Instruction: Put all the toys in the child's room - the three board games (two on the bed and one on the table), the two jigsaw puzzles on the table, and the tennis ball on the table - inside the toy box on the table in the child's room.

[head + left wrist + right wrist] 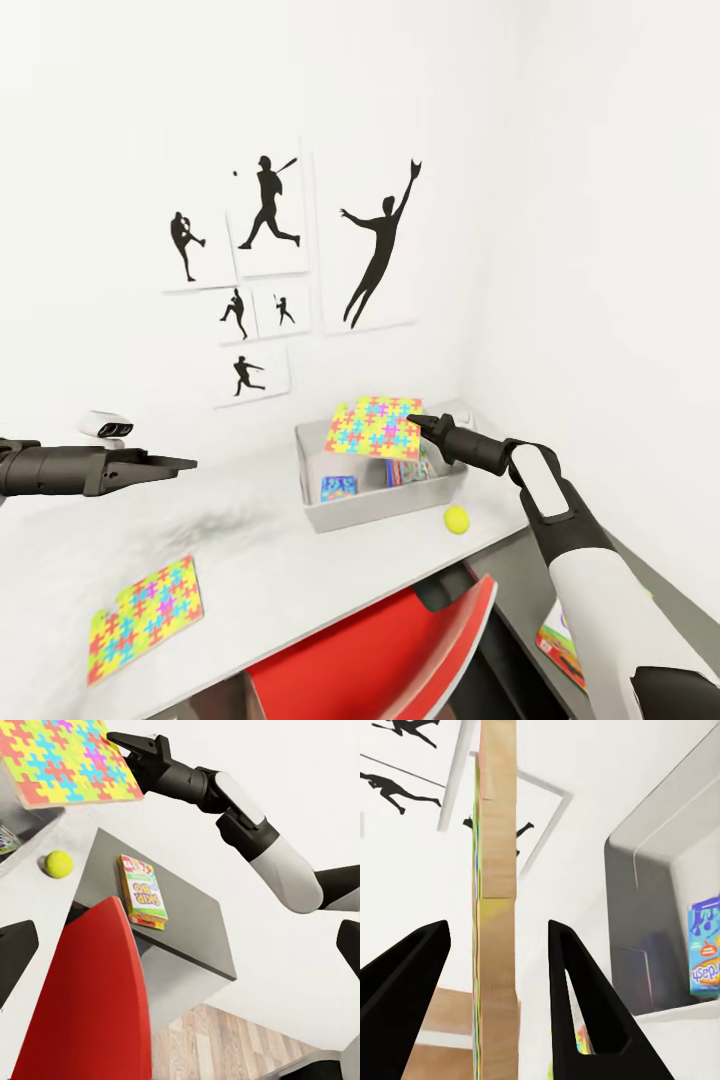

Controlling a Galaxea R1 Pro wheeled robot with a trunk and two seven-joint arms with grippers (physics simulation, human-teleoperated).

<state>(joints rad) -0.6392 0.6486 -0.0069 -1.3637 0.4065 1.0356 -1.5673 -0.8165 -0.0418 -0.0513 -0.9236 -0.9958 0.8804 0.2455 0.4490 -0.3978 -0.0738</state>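
The pale counter (270,560) runs along the white wall. On it lie a jigsaw (146,618) at the near left, the grey toy box (380,497) at the far right, and a tennis ball (457,519) just right of the box's near corner. A lower grey cabinet (191,919) to the right carries a game box (143,890).

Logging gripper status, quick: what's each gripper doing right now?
Left gripper: nothing in it; open or shut cannot be told.
Right gripper: at the edge of a jigsaw puzzle over the toy box; jaws apart.
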